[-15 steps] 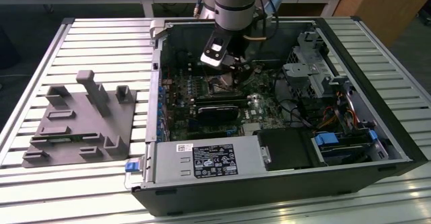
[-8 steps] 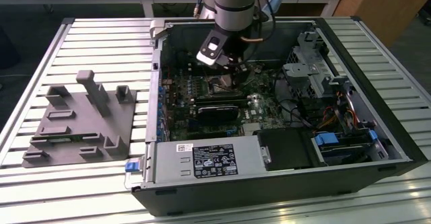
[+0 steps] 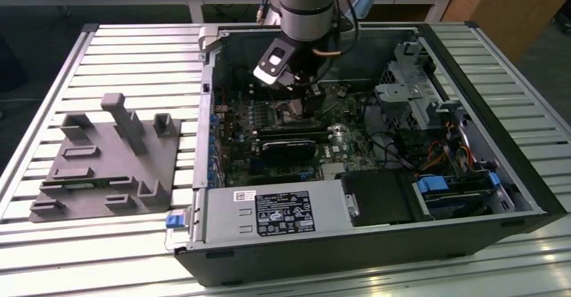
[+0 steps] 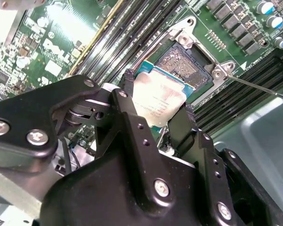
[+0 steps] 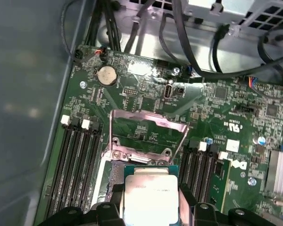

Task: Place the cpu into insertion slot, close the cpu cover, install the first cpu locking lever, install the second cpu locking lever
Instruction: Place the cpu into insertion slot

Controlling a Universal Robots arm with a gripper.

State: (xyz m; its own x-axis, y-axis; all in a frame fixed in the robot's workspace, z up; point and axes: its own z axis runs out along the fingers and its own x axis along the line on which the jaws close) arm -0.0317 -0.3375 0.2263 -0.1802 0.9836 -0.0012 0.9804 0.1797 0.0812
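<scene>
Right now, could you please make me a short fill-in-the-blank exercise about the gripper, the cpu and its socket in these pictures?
1. The gripper is ____ on the cpu, holding it over the insertion slot.
2. The cpu cover is ____, swung up off the slot.
3. The grey fixture block lies on the exterior view's ____ of the computer case.
Missing words: shut; open; left.

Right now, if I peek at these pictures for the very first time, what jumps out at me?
A thick grey robot arm reaches down into an open black computer case lying on a slatted metal table. Its black gripper pinches a small square silvery-beige cpu right at the dark square insertion slot. The thin silvery cpu cover stands raised open at the slot's edge.
</scene>
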